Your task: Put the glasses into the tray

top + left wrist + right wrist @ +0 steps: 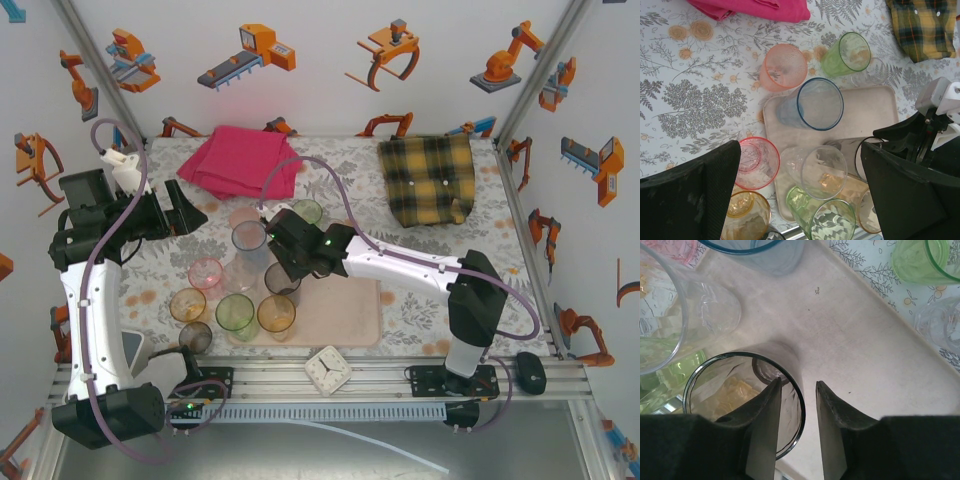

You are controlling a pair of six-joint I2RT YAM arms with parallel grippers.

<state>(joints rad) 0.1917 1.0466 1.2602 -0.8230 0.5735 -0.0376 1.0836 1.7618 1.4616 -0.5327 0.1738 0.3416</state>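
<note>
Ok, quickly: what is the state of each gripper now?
Left gripper: open, holding nothing.
Right gripper: open, jaws astride the wall of the grey glass, not clamped.

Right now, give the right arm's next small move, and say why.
Probably lift the right fingers straight up. The grey glass already stands on the tray, and the fingers sit apart, straddling its rim, so a sideways pull could tip it.

Your glasses are transparent and glossy, with smooth tinted walls, and the tray looks smooth and matt. You see the bench has a matt printed surface. The pink cloth and the checked cloth look like soft woven fabric, and the right pincer is matt black, slightly grainy.
</note>
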